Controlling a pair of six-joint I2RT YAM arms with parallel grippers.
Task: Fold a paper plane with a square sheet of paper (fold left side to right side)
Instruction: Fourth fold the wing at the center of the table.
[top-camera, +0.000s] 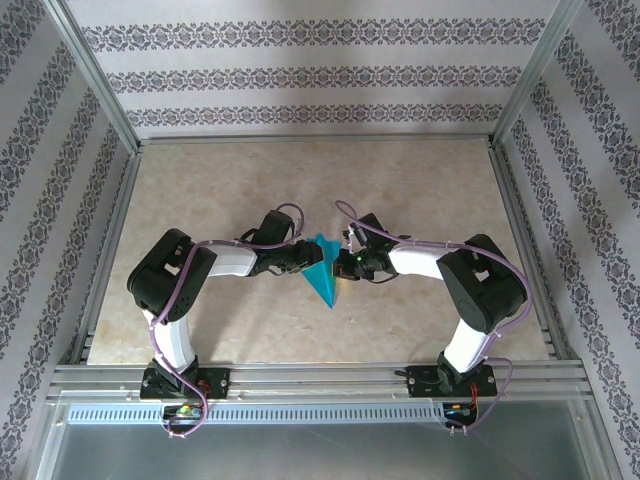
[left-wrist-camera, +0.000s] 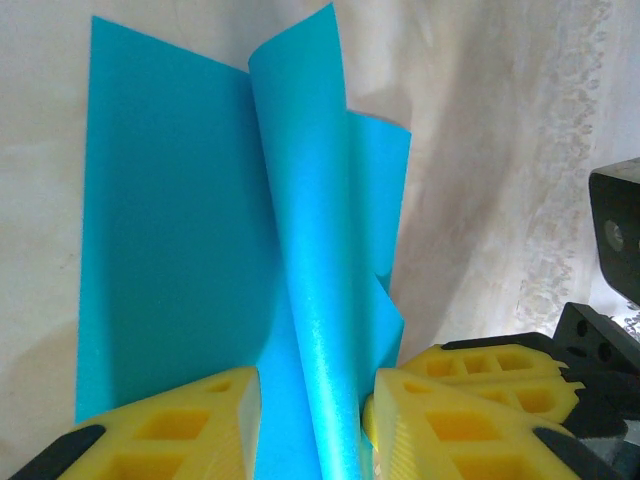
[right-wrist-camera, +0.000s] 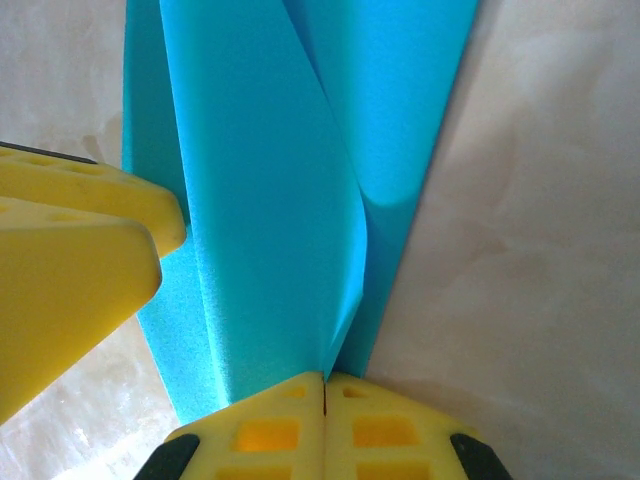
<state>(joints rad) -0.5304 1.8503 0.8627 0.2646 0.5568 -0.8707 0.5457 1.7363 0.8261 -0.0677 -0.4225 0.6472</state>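
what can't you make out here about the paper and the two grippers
top view: creases of the paper too small to read.
left wrist: whether the left gripper clamps the raised flap or just straddles it; frame's bottom edge cuts the fingers.
right wrist: paper's far end cut by the top edge; right gripper, shut, covers the pinched spot.

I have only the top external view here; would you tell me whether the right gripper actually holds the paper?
Observer: Yes. In the right wrist view the right gripper is shut on a lifted fold of the paper.
Operator: Thank you. And the left gripper?
Observer: In the left wrist view the left gripper is open, with a curled flap standing up between its fingers.
Operator: Does the rest lie flat?
Observer: Mostly. The left wrist view shows a flat layer on the table beneath the curl.
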